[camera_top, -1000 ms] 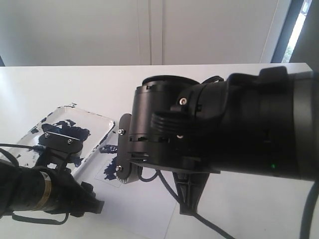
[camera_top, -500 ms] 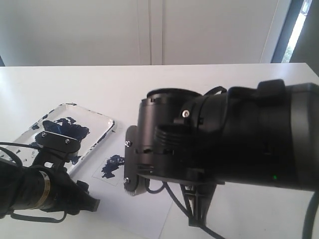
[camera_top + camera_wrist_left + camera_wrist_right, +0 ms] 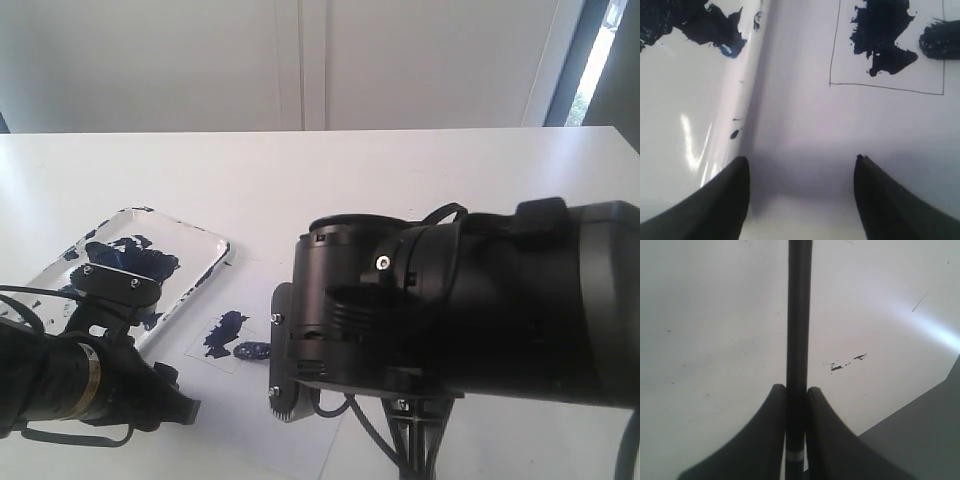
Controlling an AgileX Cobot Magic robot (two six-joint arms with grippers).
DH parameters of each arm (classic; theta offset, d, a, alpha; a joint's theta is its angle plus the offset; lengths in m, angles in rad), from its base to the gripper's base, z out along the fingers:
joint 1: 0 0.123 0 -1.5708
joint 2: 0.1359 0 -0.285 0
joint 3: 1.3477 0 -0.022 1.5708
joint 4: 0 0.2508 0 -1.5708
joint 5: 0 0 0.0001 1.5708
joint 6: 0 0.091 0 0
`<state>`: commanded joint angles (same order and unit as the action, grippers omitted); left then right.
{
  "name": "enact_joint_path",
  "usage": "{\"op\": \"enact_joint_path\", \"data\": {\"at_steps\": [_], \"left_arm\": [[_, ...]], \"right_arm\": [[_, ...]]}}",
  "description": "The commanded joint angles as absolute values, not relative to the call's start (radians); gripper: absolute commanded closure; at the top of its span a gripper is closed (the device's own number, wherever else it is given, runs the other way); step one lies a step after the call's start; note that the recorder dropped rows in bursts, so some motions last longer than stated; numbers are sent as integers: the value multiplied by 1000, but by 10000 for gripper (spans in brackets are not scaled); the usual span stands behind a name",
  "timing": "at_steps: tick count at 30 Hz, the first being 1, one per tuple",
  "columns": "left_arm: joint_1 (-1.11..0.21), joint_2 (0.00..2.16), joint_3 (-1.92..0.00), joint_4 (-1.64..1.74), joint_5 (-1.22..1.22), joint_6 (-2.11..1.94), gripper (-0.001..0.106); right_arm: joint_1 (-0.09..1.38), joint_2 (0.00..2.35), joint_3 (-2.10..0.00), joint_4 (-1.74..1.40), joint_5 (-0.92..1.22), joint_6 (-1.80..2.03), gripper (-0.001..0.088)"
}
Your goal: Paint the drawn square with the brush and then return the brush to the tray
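Note:
The drawn square [image 3: 232, 338] lies on white paper just right of the tray [image 3: 205, 262] and is partly smeared dark blue. In the left wrist view the square [image 3: 887, 75] has a big blue blotch, and the brush's paint-clotted tip [image 3: 940, 40] rests inside its edge. My right gripper [image 3: 797, 390] is shut on the brush's black handle [image 3: 799, 315], just above its silver band. In the exterior view the bulky right wrist [image 3: 440, 300] hides that gripper. My left gripper [image 3: 800, 165] hangs open and empty over the paper beside the tray rim [image 3: 747, 100].
The left arm [image 3: 70, 385] reaches in at the lower left, beside the tray. The paper sheet [image 3: 230, 420] covers the near part of the white table [image 3: 300, 180]. A grey area [image 3: 925, 440] shows past a straight edge in the right wrist view.
The right arm has moved down and to the right in the exterior view, uncovering the square. The brush's paint-covered tip now shows at the square's right side. The left arm has stayed put.

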<state>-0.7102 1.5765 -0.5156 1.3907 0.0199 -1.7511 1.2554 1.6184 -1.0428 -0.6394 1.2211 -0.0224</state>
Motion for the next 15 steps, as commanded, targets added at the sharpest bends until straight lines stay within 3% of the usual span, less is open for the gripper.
{"op": "enact_joint_path", "data": {"at_steps": [15], "left_arm": [[-710, 1577, -516, 1391, 6, -1751, 413]], "right_arm": [[1255, 1710, -1043, -777, 1221, 0, 868]]}}
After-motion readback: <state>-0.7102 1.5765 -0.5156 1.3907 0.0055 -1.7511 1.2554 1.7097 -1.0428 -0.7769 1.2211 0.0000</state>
